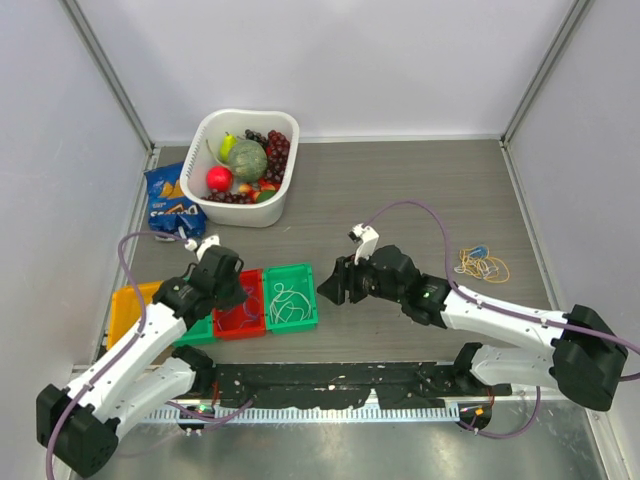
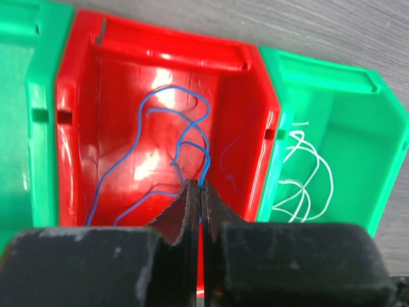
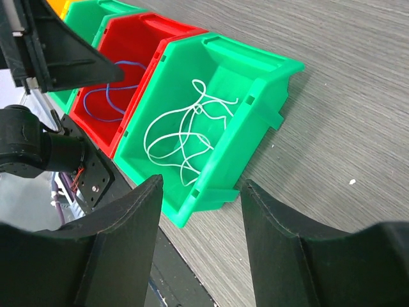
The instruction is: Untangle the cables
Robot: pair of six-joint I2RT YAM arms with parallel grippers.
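A loose tangle of yellow-orange, blue and white cables (image 1: 483, 264) lies on the table at the right. My left gripper (image 1: 245, 292) hangs over the red bin (image 2: 77, 96) and is shut on a thin blue cable (image 2: 207, 160), whose loops rest in that bin. Its fingertips (image 2: 200, 187) are pressed together with the blue strand between them. White cables (image 2: 317, 167) lie in the green bin (image 3: 268, 70) next to the red one; they also show in the right wrist view (image 3: 181, 131). My right gripper (image 3: 201, 192) is open and empty, just right of the green bin, and shows in the top view (image 1: 335, 283).
A second green bin (image 1: 200, 330) and a yellow bin (image 1: 128, 310) stand left of the red one. A white bowl (image 1: 215, 125) of fruit and a blue snack bag (image 1: 168, 205) sit at the back left. Walls enclose the table on three sides.
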